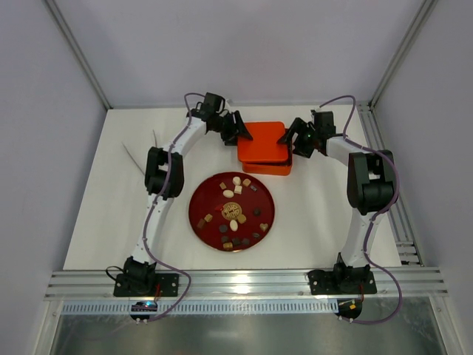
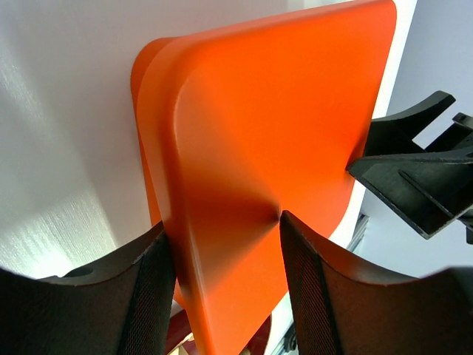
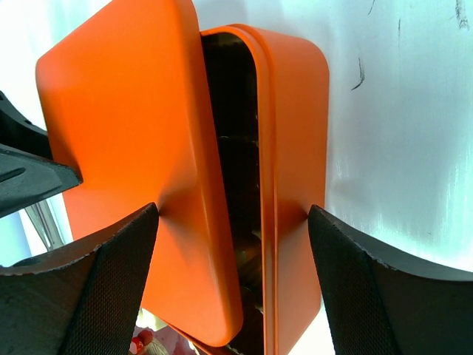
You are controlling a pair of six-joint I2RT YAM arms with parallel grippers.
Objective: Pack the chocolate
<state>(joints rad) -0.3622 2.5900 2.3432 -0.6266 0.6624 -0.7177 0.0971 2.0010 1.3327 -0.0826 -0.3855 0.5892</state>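
Left tool [image 2: 225, 229] clamps lid [image 2: 281, 111] | right tool [image 3: 233, 213] pinches box [image 3: 295, 111] | both facing inward

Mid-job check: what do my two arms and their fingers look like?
The left arm and right arm have white links, black joints and black bases. Thin purple-grey cables loop along each. The fingers are black, blunt-tipped, with fine mesh-textured pads. No markings show.

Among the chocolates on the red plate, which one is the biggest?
The round tan chocolate near the plate's middle; all other pieces are clearly smaller.
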